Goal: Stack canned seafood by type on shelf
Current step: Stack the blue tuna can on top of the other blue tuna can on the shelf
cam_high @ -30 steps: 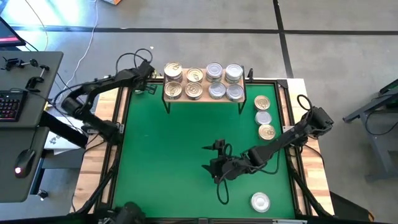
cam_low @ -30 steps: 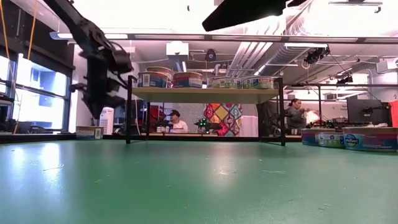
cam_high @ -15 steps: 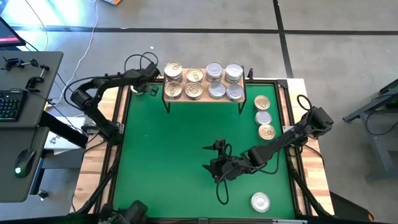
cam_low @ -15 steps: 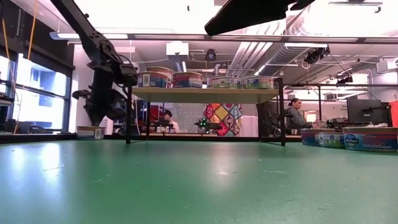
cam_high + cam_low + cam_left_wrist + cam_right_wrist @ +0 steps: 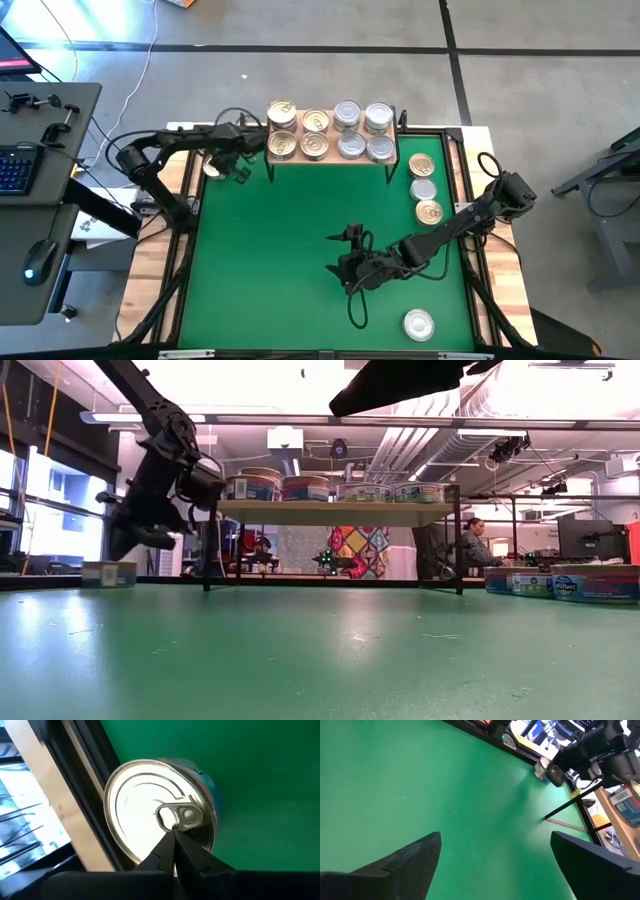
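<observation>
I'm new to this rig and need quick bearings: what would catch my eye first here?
First the shelf at the table's far edge, packed with tins: gold lids on its left half, silver lids on its right. Next the left gripper, shut, beside the shelf's left end, holding the pull tab of a lone silver-lidded tin at the mat's edge. The right gripper waits open over mid-table.

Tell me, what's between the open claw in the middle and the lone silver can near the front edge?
Just bare green table between the right gripper and silver can, in the high view.
</observation>
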